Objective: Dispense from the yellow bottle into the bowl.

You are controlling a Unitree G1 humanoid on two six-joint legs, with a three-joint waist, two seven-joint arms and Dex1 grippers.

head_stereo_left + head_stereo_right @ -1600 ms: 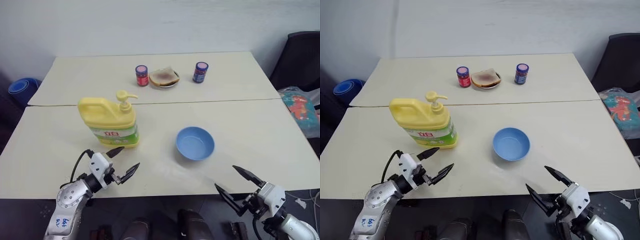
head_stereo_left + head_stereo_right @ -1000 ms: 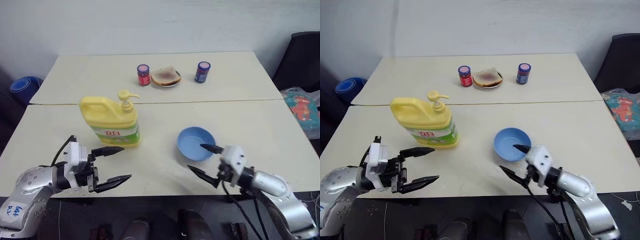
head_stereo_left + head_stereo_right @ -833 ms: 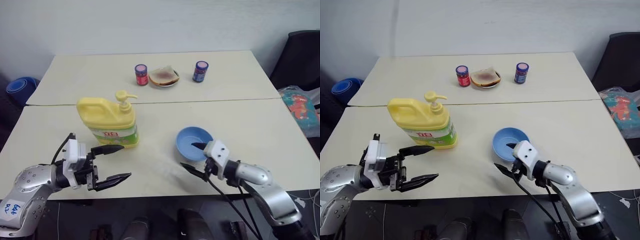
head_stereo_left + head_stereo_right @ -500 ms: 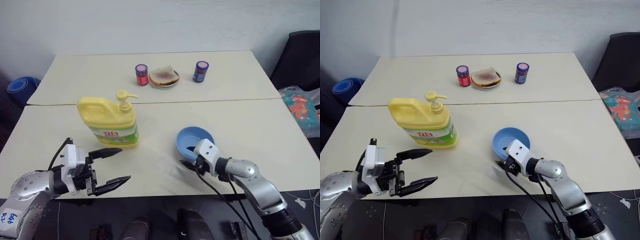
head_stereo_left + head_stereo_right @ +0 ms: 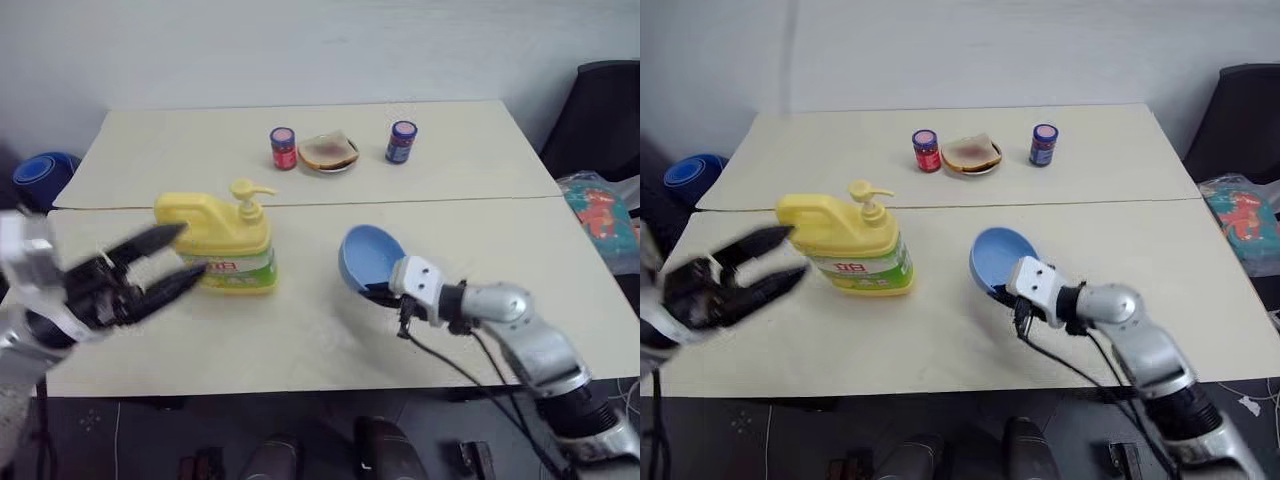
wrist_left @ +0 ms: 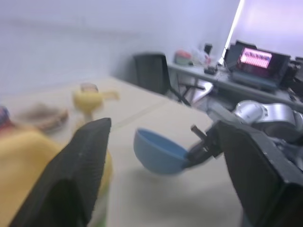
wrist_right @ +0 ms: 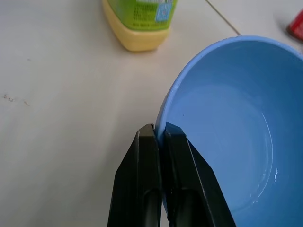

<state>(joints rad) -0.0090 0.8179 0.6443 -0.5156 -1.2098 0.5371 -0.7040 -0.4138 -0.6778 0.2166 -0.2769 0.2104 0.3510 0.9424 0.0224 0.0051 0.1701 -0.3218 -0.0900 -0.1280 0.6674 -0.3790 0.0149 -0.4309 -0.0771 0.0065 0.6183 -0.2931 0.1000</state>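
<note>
The yellow bottle (image 5: 228, 240) stands upright on the table's left half, pump spout turned right. My left gripper (image 5: 190, 252) hovers raised just in front of and left of it, fingers apart with nothing between them. The light-blue bowl (image 5: 362, 259) is held at a tilt right of the bottle, its inside facing up and toward my right gripper. My right gripper (image 7: 160, 131) is shut on the bowl's (image 7: 222, 127) near rim, one finger inside and one outside. In the left wrist view the bowl (image 6: 156, 152) shows between my open fingers (image 6: 83, 163), beyond them, with the right gripper (image 6: 204, 146) at its rim.
A red jar (image 5: 283, 148), a small plate with bread (image 5: 328, 153) and a blue jar (image 5: 401, 141) stand in a row at the table's far side. A black chair (image 5: 600, 110) and a colourful bag (image 5: 600, 215) are off the right edge.
My right gripper has shut on the bowl's rim, then lifted and tipped it away from the bottle. My left gripper has risen from the table's front edge up beside the bottle.
</note>
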